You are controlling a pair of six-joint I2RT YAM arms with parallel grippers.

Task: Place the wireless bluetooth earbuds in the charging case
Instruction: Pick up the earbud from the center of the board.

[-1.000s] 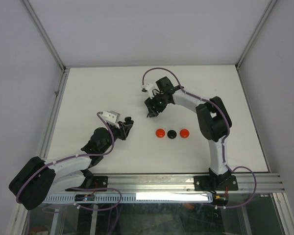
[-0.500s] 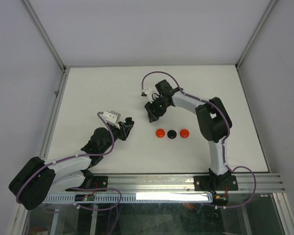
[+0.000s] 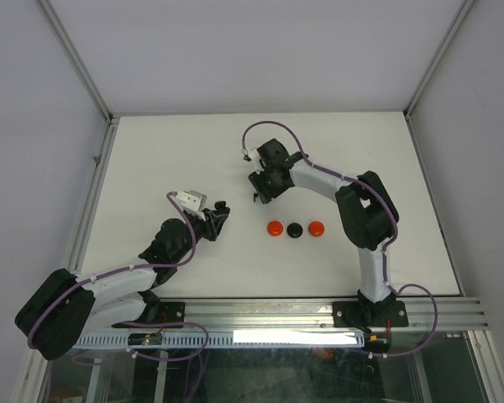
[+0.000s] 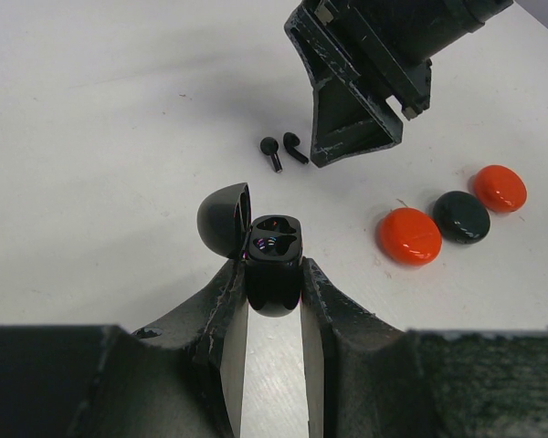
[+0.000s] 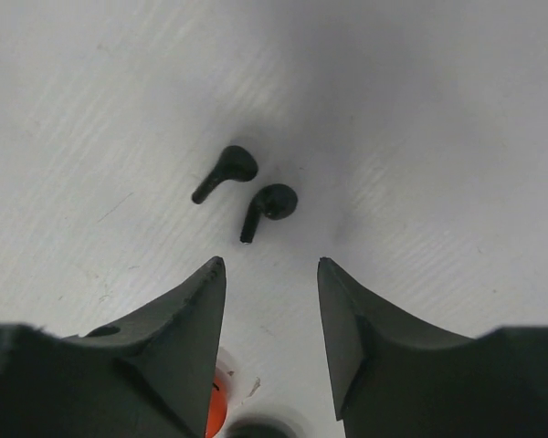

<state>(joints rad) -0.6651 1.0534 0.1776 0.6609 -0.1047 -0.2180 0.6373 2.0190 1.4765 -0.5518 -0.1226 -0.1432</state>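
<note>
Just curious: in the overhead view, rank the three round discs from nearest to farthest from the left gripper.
1. The left red disc, closest to the left gripper.
2. The black disc, in the middle of the row.
3. The right red disc, at the far end.

charging case (image 4: 274, 265): glossy black plastic, smooth, glints inside the wells. earbuds (image 5: 228, 169): black plastic, duller sheen. discs (image 4: 409, 235): smooth semi-gloss shells, 2 red, 1 black. table (image 5: 438, 91): white, matt, fine scratches + specks. left gripper (image 4: 274, 274) & right gripper (image 5: 272, 274): matt black, edges chipped, scuffed pale. rail (image 3: 302, 309): bare ribbed metal, prob. alu.
</note>
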